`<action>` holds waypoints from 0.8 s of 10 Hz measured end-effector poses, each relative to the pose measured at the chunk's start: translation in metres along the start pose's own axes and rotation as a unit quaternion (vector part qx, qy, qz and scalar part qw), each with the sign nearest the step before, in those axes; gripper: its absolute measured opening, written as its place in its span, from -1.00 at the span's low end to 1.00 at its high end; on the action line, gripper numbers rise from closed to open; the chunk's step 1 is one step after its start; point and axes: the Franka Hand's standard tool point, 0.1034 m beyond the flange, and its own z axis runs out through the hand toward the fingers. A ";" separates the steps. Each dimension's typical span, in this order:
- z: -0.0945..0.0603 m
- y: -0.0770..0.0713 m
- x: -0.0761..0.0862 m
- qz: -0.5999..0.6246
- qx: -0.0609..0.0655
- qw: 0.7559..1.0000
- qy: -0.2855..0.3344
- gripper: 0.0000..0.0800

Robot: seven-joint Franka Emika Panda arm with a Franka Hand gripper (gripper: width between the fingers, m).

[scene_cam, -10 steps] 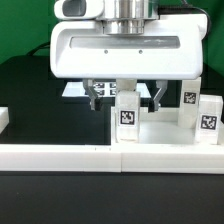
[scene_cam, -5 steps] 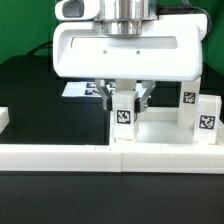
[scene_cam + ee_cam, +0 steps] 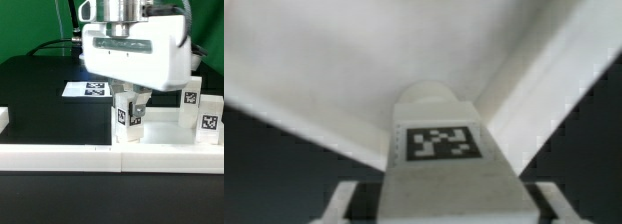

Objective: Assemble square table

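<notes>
A white leg block (image 3: 127, 116) with a black-and-white tag stands against the white rail, turned at an angle. My gripper (image 3: 130, 104) is shut on its upper part, one finger on each side, and the hand above leans to one side. In the wrist view the same leg (image 3: 441, 140) fills the middle, with my gripper (image 3: 446, 206) pressed to both its flanks. The white square table top (image 3: 331, 60) lies behind it. Two more tagged legs (image 3: 190, 105) (image 3: 208, 120) stand at the exterior view's right.
A long white border rail (image 3: 70, 156) runs across the front. The marker board (image 3: 85, 89) lies flat on the black table behind the hand. A small white block (image 3: 4, 118) sits at the exterior view's left edge.
The jaws went from open to shut on the leg block. The hand has since turned and tilted, shifting toward the exterior view's right, and the leg has turned with it.
</notes>
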 end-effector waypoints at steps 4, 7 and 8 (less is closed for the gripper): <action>0.001 0.003 0.006 0.318 0.023 0.946 -0.050 -0.28; 0.001 0.002 0.003 0.419 0.014 0.906 -0.055 -0.28; 0.001 0.002 0.003 0.420 0.014 0.906 -0.056 -0.28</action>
